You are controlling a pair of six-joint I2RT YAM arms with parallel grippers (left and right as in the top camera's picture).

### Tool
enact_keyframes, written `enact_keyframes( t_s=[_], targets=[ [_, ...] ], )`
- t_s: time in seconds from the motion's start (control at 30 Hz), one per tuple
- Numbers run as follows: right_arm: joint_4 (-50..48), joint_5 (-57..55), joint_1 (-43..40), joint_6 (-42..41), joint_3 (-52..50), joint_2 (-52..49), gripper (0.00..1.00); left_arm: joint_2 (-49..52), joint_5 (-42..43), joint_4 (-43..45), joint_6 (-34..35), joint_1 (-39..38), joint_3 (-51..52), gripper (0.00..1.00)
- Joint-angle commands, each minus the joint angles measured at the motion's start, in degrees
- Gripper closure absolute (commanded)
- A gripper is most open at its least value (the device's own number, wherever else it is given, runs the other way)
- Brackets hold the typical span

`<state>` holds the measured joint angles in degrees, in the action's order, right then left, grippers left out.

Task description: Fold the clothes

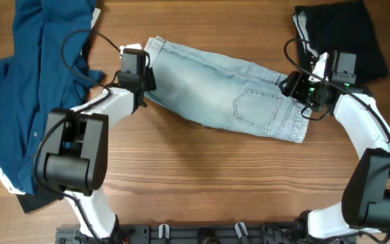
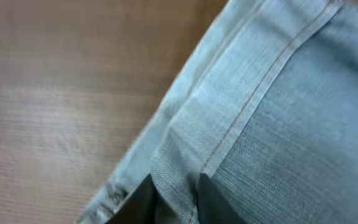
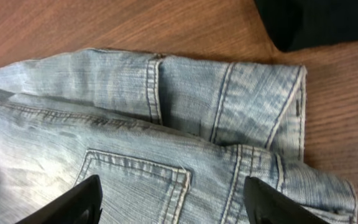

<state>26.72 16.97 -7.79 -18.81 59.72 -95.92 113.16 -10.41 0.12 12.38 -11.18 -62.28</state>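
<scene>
Denim shorts (image 1: pixel 229 95) across the table (image 1: pixel 202 176), left gripper (image 2: pixel 174 200) pinching their hem, right gripper (image 3: pixel 173 186) spread wide above the waistband.

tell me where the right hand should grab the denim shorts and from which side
Grip the denim shorts at the waistband, the thick stitched right end, coming down from the right. The shorts lie flat and folded, so the layers stack there, and one pinch would probably catch them all. The open right hand hovers over that end.
</scene>
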Motion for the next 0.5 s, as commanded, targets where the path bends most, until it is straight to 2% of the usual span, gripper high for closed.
enact_keyframes(
  t_s=[0.0,0.1,0.27,0.33,0.47],
  targets=[
    [1.14,1.09,0.33,-1.77,0.76,0.26,0.28,1.29,-5.11,-5.35,5.25,0.13,-0.63,0.82],
    [2.27,1.09,0.33,-2.93,0.76,0.24,0.29,1.29,-8.57,-11.52,10.88,0.35,-0.63,0.81],
    [2.64,-0.02,1.84,-3.63,0.76,0.24,0.29,1.29,-8.37,-25.33,23.04,1.73,-0.63,0.78],
    [1.42,-1.05,2.62,-2.67,0.76,0.24,0.29,1.29,-6.91,-30.29,25.49,2.19,-0.63,0.75],
    [-1.70,-1.68,3.45,-0.72,0.76,0.24,0.29,1.29,-1.62,-37.83,25.83,2.45,-0.63,0.71]
  ],
)
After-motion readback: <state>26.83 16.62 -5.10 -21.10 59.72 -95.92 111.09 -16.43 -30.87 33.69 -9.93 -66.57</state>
